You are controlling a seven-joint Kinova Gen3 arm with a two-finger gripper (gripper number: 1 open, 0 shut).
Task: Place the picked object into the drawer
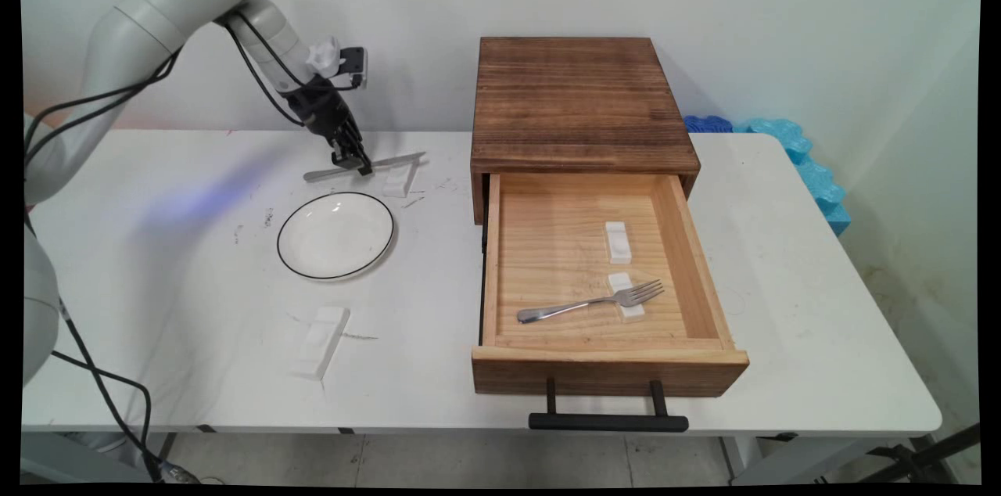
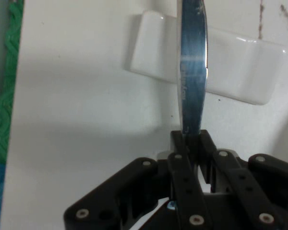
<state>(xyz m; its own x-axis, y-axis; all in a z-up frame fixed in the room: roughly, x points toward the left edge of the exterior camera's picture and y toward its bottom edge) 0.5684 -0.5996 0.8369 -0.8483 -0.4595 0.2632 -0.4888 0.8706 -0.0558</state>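
Note:
My gripper (image 1: 353,161) is shut on a metal table knife (image 1: 364,167) near the table's back, just behind the white plate (image 1: 335,235) with a dark rim. In the hand view the knife (image 2: 192,72) runs up from between the closed fingers (image 2: 182,143) and passes over a white cutlery rest (image 2: 240,72). In the main view that rest (image 1: 399,179) lies under the knife's blade end. The knife looks roughly level and slightly above or on the rest; I cannot tell if it touches.
A wooden drawer box (image 1: 579,101) stands at the middle right with its drawer (image 1: 672,246) pulled open, holding a fork (image 1: 594,302) and two white rests (image 1: 618,240). Another white rest (image 1: 321,339) lies near the front left. Blue foam (image 1: 805,159) sits at the back right.

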